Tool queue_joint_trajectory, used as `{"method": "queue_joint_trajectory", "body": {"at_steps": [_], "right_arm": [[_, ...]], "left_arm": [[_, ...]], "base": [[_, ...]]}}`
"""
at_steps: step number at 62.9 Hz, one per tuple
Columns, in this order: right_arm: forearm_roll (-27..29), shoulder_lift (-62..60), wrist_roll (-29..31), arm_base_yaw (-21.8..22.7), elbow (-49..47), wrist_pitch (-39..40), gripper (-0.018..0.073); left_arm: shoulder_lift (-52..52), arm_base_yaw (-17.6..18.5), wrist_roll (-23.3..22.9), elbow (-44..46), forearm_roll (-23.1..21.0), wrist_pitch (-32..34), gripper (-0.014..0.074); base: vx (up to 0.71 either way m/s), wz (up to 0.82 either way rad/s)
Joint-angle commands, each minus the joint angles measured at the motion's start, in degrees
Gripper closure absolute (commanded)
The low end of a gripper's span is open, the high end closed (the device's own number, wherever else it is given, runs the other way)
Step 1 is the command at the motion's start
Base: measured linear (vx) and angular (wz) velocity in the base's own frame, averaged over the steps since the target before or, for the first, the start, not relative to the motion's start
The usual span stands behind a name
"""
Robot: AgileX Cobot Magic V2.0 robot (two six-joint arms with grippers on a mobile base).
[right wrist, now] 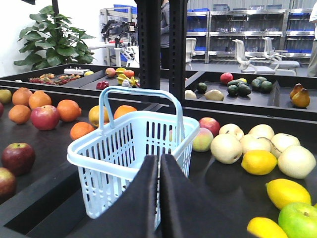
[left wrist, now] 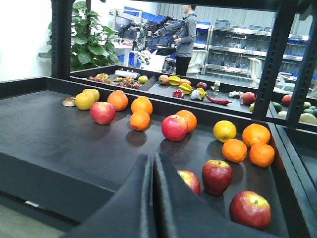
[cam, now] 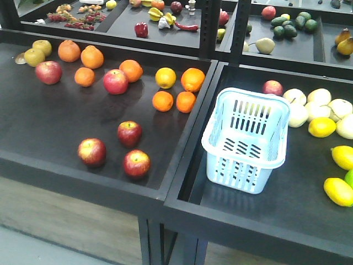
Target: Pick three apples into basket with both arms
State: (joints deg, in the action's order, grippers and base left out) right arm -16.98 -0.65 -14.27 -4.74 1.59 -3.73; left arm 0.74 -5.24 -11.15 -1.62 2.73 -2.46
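Observation:
Three dark red apples lie at the front of the left tray: one behind, one front left, one front right. In the left wrist view they are just ahead and to the right: one, one, and one half hidden behind the finger. My left gripper is shut and empty. The pale blue basket stands empty in the right tray. My right gripper is shut and empty, right in front of the basket's near wall. Neither arm shows in the front view.
Oranges and brighter red apples lie behind the dark apples. A raised black divider separates the two trays. Lemons and pale pears lie right of the basket. A black shelf post stands behind the basket.

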Motion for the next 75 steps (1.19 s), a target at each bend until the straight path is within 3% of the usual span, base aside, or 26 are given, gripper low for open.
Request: {"method": "queue_joint_trajectory", "body": {"at_steps": [1, 75], "right_arm": [[-0.5, -0.7, 0.2, 0.3, 0.7, 4.1, 0.0564], [-0.5, -0.7, 0.2, 0.3, 0.7, 4.1, 0.0564]], "left_arm": [[0.2, 0.3, -0.3, 1.8, -0.5, 4.1, 0.0602], [0.2, 0.3, -0.3, 1.8, -0.5, 4.1, 0.0602]], "base": [[0.11, -0.09], [0.11, -0.17]]}}
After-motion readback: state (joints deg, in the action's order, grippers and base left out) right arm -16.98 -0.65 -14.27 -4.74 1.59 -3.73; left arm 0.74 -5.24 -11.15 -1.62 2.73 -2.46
